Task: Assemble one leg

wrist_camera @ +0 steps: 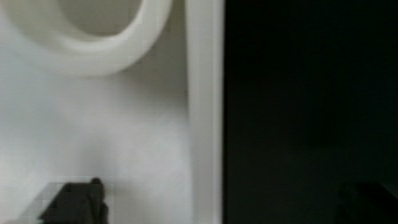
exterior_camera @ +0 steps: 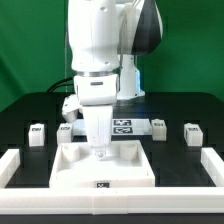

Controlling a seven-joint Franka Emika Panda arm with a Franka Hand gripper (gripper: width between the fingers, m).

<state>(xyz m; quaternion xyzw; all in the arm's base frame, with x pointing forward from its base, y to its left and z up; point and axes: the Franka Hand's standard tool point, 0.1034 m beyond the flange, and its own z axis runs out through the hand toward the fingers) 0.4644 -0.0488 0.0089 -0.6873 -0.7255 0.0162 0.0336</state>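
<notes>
Two fingers (wrist_camera: pixel 71 203) of your gripper (wrist_camera: pixel 224 205) are hanging spread apart, straddling the edge of the panel (exterior_camera: pixel 70 175), with bare table (wrist_camera: pixel 302 100) beside. Beyond, the leg (exterior_camera: pixel 65 128), a stubby white tagged block, is sitting on the table.

Table (exterior_camera: pixel 178 110): black and flat; from my station it carries everything below.
Panel (exterior_camera: pixel 130 166): large white square, flat at front centre.
Marker board (exterior_camera: pixel 127 126): flat just behind the panel, tags up.
Legs: first leg (exterior_camera: pixel 37 133) and second leg (exterior_camera: pixel 65 129) on the exterior view's left; third leg (exterior_camera: pixel 157 126) and fourth leg (exterior_camera: pixel 191 133) on its right.
Rails: first rail (exterior_camera: pixel 18 166) at the left edge, second rail (exterior_camera: pixel 209 166) at the right.
</notes>
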